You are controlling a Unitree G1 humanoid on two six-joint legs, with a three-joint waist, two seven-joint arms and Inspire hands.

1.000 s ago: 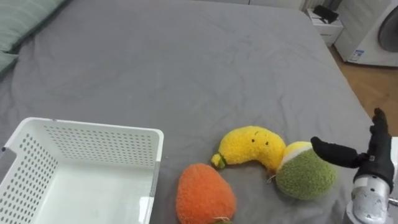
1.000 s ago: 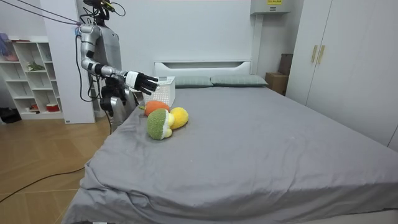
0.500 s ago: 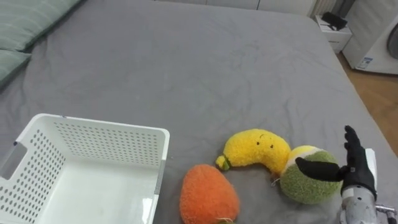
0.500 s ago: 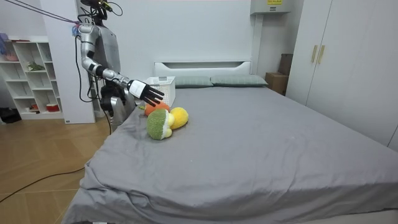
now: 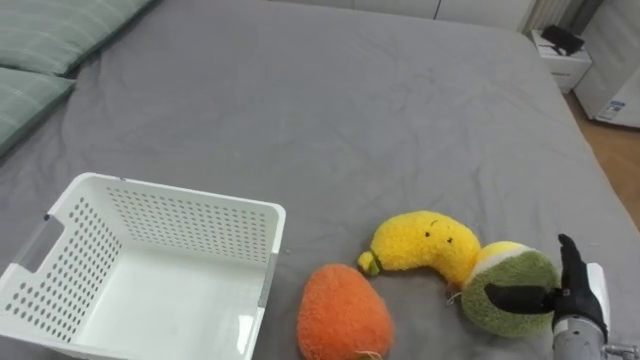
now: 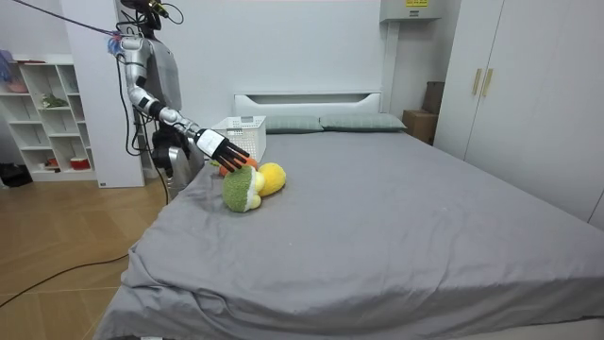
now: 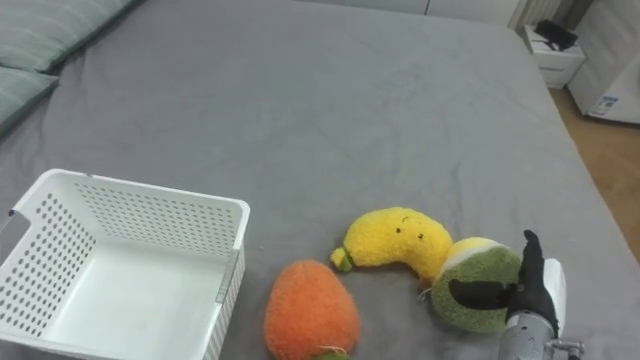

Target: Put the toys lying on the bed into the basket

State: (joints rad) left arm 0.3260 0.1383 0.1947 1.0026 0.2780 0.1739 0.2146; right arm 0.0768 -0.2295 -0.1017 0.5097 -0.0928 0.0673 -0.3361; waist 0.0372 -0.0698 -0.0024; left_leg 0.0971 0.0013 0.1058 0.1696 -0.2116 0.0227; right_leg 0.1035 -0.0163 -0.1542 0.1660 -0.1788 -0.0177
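Left eye view — green toy (image 5: 506, 318) just beside right hand (image 5: 578, 300).

Two pale green pillows (image 5: 45, 45) are laid at the head edge of the bed (image 5: 330, 120), a small white cabinet (image 5: 562, 60) topped by a dark object (image 5: 566, 40) is set past its far right corner, and a white shelf unit (image 6: 41, 113) and tall wardrobe doors (image 6: 528, 104) are seen above a wooden floor (image 6: 57, 236).
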